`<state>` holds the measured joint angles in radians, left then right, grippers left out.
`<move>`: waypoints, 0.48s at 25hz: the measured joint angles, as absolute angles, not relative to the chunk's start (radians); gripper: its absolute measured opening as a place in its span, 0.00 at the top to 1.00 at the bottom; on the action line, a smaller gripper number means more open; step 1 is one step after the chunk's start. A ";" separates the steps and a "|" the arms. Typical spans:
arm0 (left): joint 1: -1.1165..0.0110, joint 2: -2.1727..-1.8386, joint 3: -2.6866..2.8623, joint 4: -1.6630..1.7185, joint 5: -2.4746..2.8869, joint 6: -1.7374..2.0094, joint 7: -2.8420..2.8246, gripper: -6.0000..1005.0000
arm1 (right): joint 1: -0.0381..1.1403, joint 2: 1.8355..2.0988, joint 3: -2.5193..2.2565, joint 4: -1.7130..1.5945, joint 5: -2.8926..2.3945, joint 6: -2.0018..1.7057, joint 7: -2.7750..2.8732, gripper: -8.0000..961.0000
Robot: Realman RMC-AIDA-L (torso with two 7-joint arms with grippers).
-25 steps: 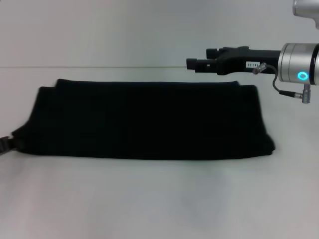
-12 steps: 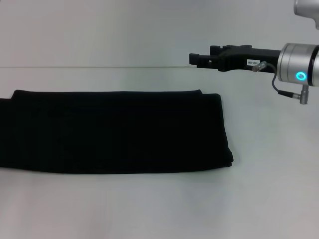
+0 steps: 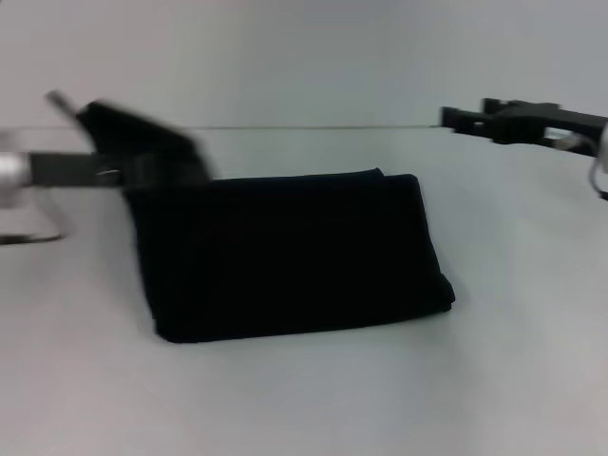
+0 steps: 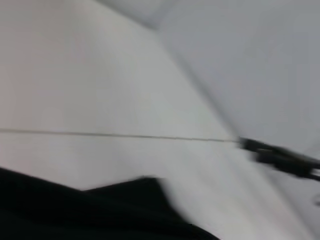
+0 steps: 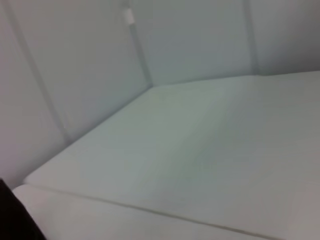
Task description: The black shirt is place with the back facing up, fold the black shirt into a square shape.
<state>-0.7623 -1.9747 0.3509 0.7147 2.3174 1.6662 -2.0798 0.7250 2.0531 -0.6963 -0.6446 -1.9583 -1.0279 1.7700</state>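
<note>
The black shirt (image 3: pixel 294 252) lies on the white table as a folded band, its right end squared off. Its left end rises off the table as a blurred flap up to my left gripper (image 3: pixel 142 152), which hovers over the shirt's back left corner and appears shut on that fabric. In the left wrist view the black shirt (image 4: pixel 75 210) fills the lower edge. My right gripper (image 3: pixel 470 119) hangs in the air past the shirt's back right corner, apart from it and holding nothing; it also shows far off as the right gripper (image 4: pixel 280 156) in the left wrist view.
The white table (image 3: pixel 304 389) stretches bare in front of the shirt and to its right. A seam line (image 3: pixel 313 127) runs across the table behind the shirt. Pale walls and a table corner (image 5: pixel 150 87) fill the right wrist view.
The shirt's left end, which ran out past the left edge, has been lifted and carried to the right by my left arm. My right arm has drawn back to the right.
</note>
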 joint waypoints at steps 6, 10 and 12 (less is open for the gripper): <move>-0.941 -2.105 0.428 0.529 2.299 1.469 -2.056 0.97 | 0.656 1.995 -0.661 -0.646 -1.909 -1.073 1.770 0.10; -0.962 -2.170 0.438 0.375 2.241 1.268 -1.936 0.97 | 0.636 1.979 -0.652 -0.646 -1.895 -1.084 1.763 0.10; -0.968 -2.170 0.438 0.242 2.174 1.173 -1.841 0.97 | 0.635 1.975 -0.647 -0.645 -1.892 -1.087 1.757 0.10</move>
